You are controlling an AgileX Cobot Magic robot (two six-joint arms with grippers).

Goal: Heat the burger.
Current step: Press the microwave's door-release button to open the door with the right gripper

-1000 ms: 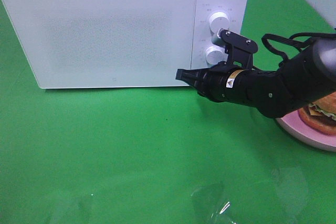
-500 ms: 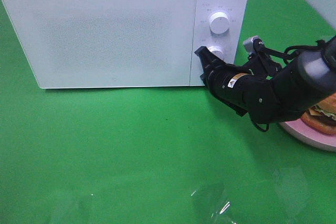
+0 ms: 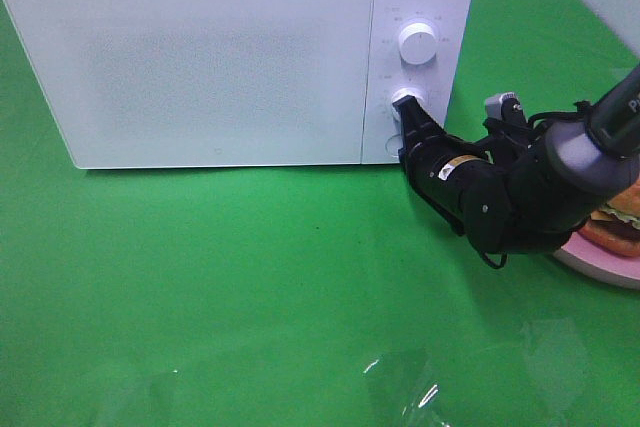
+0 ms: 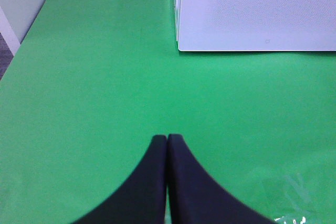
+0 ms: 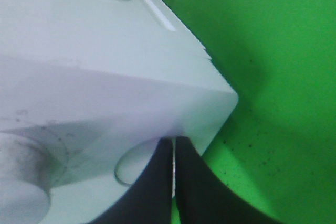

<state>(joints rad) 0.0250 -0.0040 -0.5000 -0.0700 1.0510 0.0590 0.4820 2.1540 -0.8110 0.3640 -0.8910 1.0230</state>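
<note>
Burger well apart from right claw

A white microwave stands on the green cloth with its door closed, and two white knobs, the upper above the lower, sit on its right-hand panel. A pink plate lies at the cloth's right edge. Crumpled clear film lies near the front edge.

Nothing legible, tiny marks around microwave dials unreadable
</note>
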